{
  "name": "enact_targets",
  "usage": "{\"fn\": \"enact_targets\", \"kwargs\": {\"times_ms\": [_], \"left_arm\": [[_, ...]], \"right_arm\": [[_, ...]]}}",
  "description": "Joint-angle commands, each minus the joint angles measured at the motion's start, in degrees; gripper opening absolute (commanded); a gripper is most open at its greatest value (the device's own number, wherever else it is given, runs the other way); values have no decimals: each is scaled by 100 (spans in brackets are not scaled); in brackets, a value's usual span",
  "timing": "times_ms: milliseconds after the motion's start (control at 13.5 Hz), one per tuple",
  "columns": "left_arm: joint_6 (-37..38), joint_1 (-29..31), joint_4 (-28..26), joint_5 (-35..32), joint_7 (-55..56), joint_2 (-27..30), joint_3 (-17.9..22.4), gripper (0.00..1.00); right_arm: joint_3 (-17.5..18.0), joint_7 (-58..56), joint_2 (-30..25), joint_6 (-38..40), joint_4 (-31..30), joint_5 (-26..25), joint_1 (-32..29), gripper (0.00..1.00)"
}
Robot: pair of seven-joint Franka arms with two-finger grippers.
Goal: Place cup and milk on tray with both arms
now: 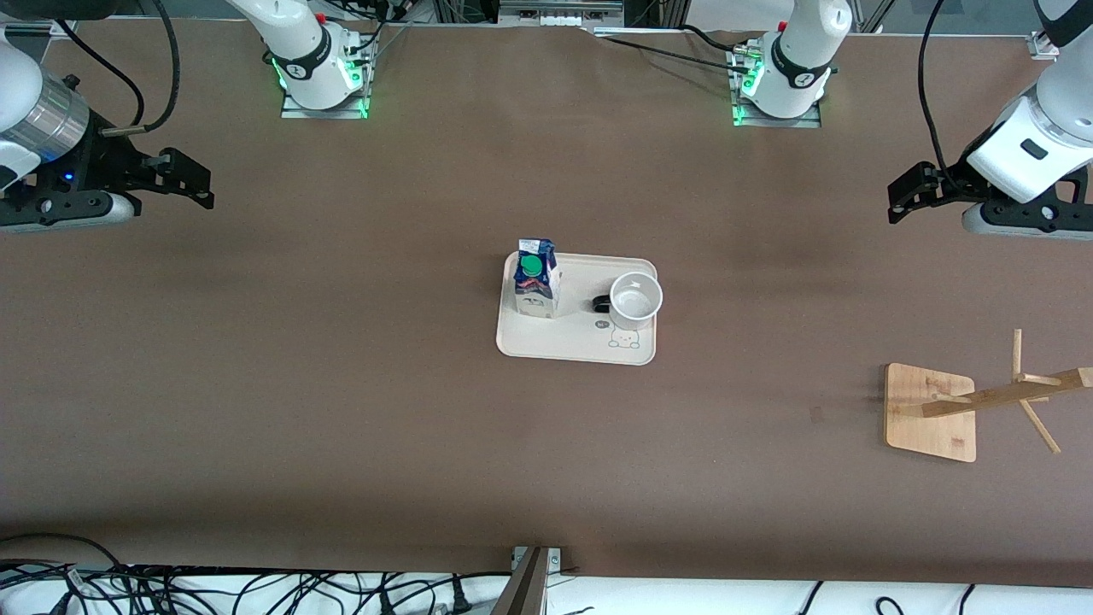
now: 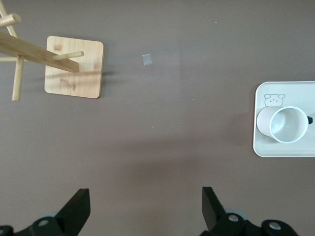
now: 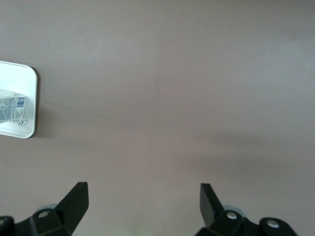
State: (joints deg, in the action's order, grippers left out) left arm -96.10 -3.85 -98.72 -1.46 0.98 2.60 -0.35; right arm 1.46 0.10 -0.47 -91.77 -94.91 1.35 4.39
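Note:
The cream tray [image 1: 564,342] lies at the table's middle. The blue and white milk carton [image 1: 536,278] with a green cap stands upright on it, at the end toward the right arm. The white cup [image 1: 636,299] stands upright on the tray's end toward the left arm, its black handle toward the carton. The cup [image 2: 288,124] and tray [image 2: 261,147] show in the left wrist view; the tray's corner [image 3: 30,98] and the carton [image 3: 11,109] show in the right wrist view. My left gripper [image 1: 903,198] [image 2: 145,206] is open and empty, high over bare table at its end. My right gripper [image 1: 189,178] [image 3: 143,204] is open and empty, high over its end.
A wooden stand with a square base [image 1: 931,412] and pegged pole [image 1: 1008,395] sits toward the left arm's end, nearer to the front camera than the tray; it also shows in the left wrist view [image 2: 74,66]. Cables lie along the table's front edge [image 1: 213,585].

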Motion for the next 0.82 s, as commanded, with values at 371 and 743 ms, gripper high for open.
{"fn": "enact_targets", "kwargs": {"times_ms": [371,743], "left_arm": [[372,-10,767,-144,-37,-480,-52,100],[381,-19,767,-100,-28,-488,-52,100]], "right_arm": [[56,34,3,107,78,-30,-52,100],[56,34,64,-68,104,14,-34,100]]}}
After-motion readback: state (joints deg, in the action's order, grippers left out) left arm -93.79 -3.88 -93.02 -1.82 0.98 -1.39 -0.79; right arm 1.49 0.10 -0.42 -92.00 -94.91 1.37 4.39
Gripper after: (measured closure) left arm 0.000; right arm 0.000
